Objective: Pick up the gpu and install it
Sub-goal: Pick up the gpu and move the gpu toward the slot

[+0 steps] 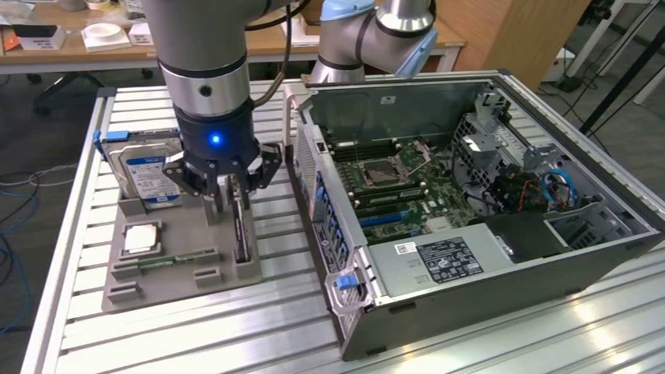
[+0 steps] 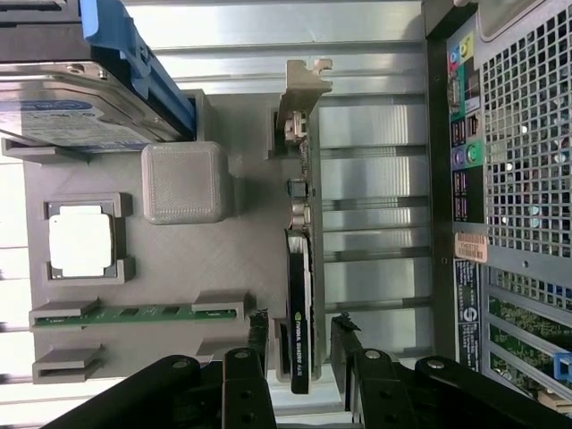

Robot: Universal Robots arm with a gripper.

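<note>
The gpu is a thin dark card standing on its edge in a slot of the grey holder tray, with its silver bracket at the far end. In the exterior view the gpu shows as a dark strip just below my gripper. My gripper is open and straddles the card's near end. One black fingertip stands on each side, with a small gap to the card. Nothing is held.
The tray also carries a hard drive with a blue-white label, a processor chip and a green memory stick. The open computer case lies close on the exterior view's right, motherboard exposed. A second arm's base stands behind.
</note>
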